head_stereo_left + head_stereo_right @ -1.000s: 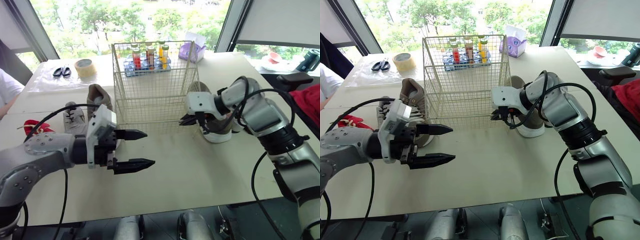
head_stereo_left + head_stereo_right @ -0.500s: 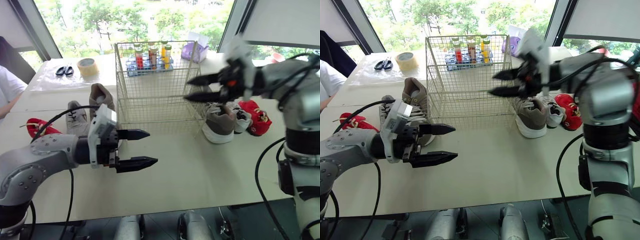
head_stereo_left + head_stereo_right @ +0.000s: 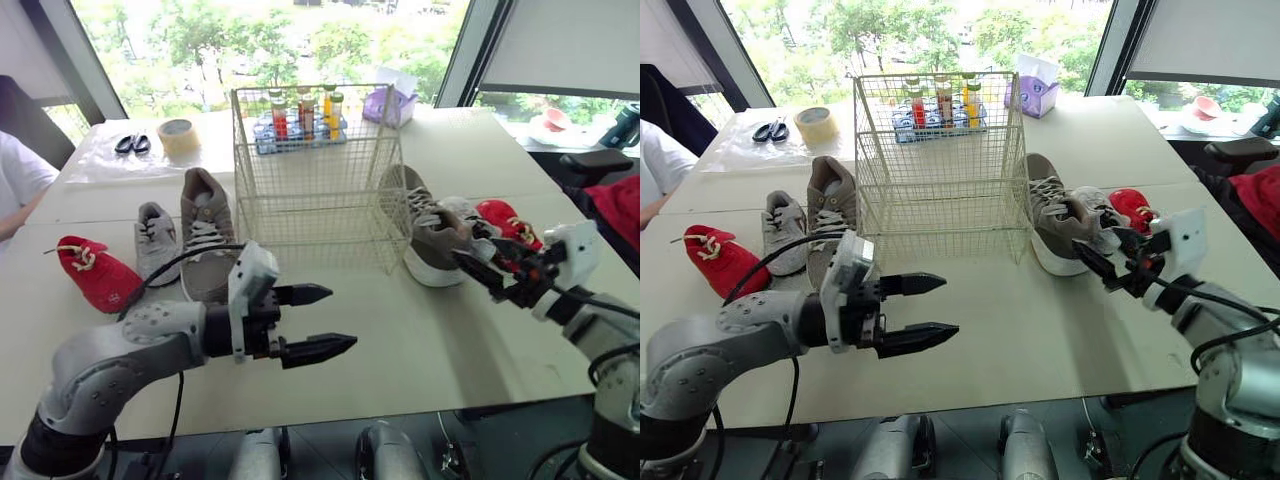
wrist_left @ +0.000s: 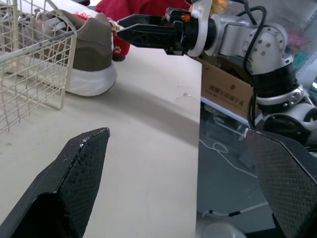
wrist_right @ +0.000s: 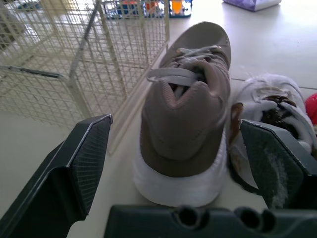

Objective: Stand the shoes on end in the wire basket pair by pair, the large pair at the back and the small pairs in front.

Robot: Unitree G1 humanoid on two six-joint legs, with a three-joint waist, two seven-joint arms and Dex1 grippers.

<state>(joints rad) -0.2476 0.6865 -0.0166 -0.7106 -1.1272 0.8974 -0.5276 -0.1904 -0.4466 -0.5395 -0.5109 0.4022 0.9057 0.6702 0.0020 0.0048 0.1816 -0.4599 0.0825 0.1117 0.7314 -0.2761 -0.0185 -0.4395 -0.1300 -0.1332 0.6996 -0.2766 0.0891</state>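
Right wrist view: brown shoe [image 5: 185,124] lies heel-first ahead of spread right jaws.

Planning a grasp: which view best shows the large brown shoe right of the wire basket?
The right wrist view: the brown shoe appears heel-on and close. Both eye views show it whole from above; the left wrist view shows its side.

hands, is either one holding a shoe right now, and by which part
Nothing is held. The left hand is open and empty. The right hand is open too, facing the heel of the brown shoe without gripping it.
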